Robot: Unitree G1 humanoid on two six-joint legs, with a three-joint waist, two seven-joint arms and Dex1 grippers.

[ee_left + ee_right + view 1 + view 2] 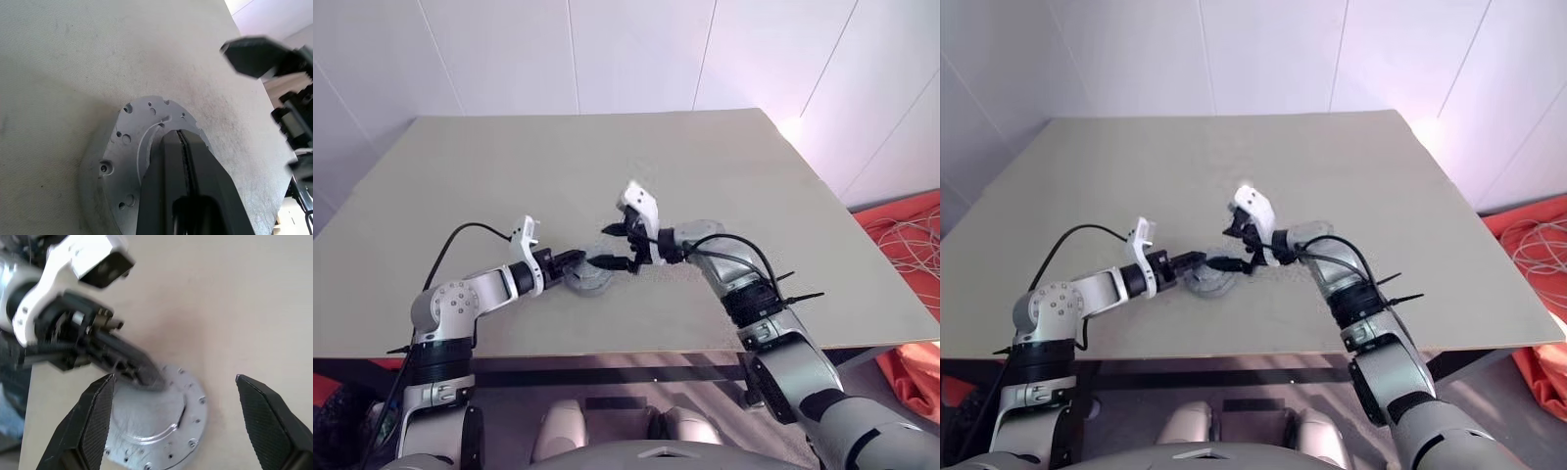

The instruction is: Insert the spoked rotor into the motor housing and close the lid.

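Up close, lid (124, 147) bolt holes under closed left pincer (183, 142).

matt beige worktop (509, 176) with faint grainy speckle, lid (161, 426) of bare silver-grey metal, machined satin face with drilled holes, left claw (186, 161) fingers matt black plastic, right claw (181, 426) fingers same matt black
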